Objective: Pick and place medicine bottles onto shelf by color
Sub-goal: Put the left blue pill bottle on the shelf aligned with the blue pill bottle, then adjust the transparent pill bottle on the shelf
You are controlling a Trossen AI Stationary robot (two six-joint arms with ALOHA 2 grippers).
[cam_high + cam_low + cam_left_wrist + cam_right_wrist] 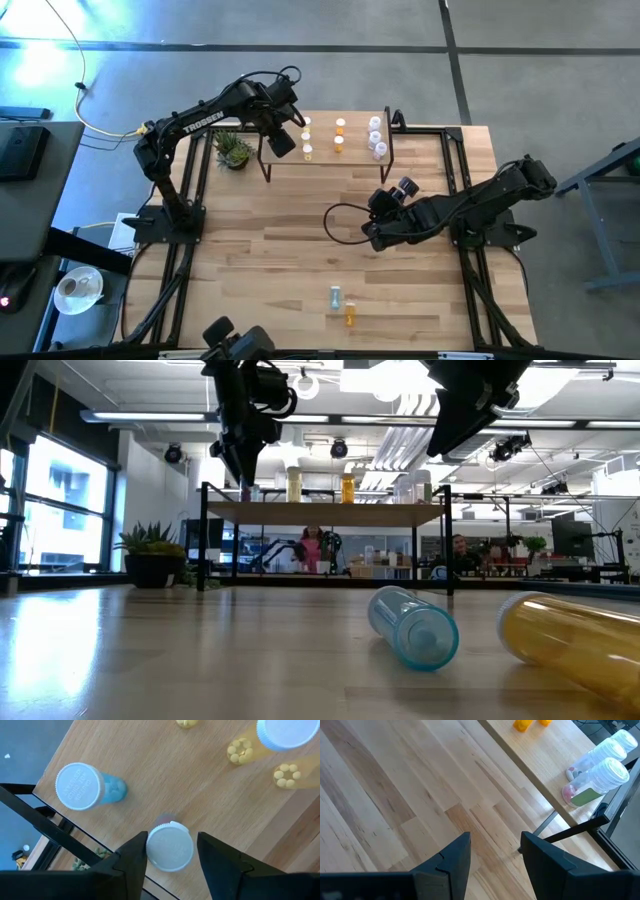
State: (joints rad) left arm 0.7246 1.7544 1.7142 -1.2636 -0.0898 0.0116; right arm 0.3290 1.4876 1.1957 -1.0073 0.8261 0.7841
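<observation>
While the slatted wooden table [280,240] fronts a bright workshop, the left gripper [170,852] straddles a white-capped bottle [170,846] on the shelf [325,160], fingers parted and not touching it, beside a blue bottle [85,786]. Yellow bottles [307,152] stand mid-shelf. The right gripper [495,852] hovers open over bare boards.

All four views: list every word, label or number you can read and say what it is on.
"TROSSEN": white letters on the left arm, in the high view.
Embossed ring of text on the blue bottle's cap, in the left wrist view: too blurred to read.
The other caps, the bottles and the shelf: no readable text.
</observation>
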